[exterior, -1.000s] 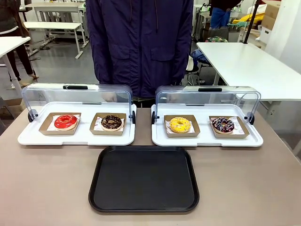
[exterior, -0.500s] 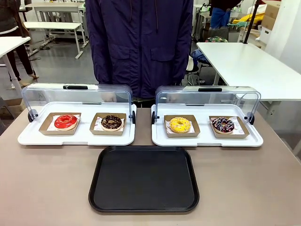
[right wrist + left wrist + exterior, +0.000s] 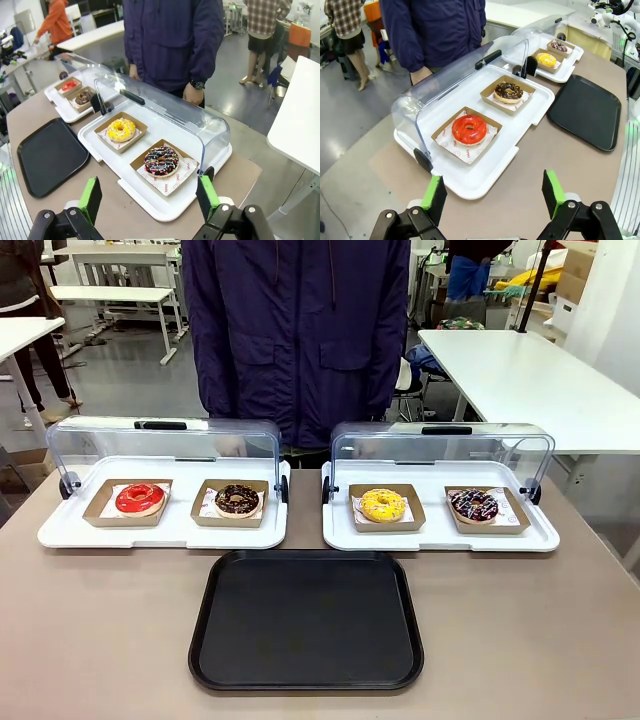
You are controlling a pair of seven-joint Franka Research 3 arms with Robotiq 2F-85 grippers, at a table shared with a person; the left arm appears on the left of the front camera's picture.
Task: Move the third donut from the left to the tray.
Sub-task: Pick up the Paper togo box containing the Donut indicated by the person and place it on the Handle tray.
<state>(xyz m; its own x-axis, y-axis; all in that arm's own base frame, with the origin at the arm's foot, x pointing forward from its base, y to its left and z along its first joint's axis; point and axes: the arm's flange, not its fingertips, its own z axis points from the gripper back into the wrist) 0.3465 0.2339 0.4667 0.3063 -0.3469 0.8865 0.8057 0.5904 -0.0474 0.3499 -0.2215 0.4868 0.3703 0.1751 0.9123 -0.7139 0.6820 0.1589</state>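
A: which step are we on?
B: pre-reach imo, nothing picked. Bottom of left wrist view: left claw, jaws spread wide, nothing btwn them. Bottom of right wrist view: right claw, same, wide apart & empty.
A: target loc?
B: the third donut, yellow glaze w/ sprinkles, just right of centre in front view. It sits in its brown holder on white paper. Not yet on the black tray.
A: containers, near to far?
B: black tray is lower centre, flat on the surface, nothing in it. Behind it, 2 white trays side by side.
B: left white tray, mid-left: red donut + choc donut, each in own holder.
B: right white tray, mid-right: yellow one in its left half, dark sprinkled donut in right half.
B: clear lids on both are swung up & back, so the front side is open. person top centre, at far edge.
A: next move?
B: my read: right claw is the closer one. In its view the yellow sits centre-left, just past the dark sprinkled one. It needs to go in low over the front rim, clear of the raised lid. Pinch a holder wall, not the glaze, and keep off the neighbour holder. Then lift level and set down on black tray.
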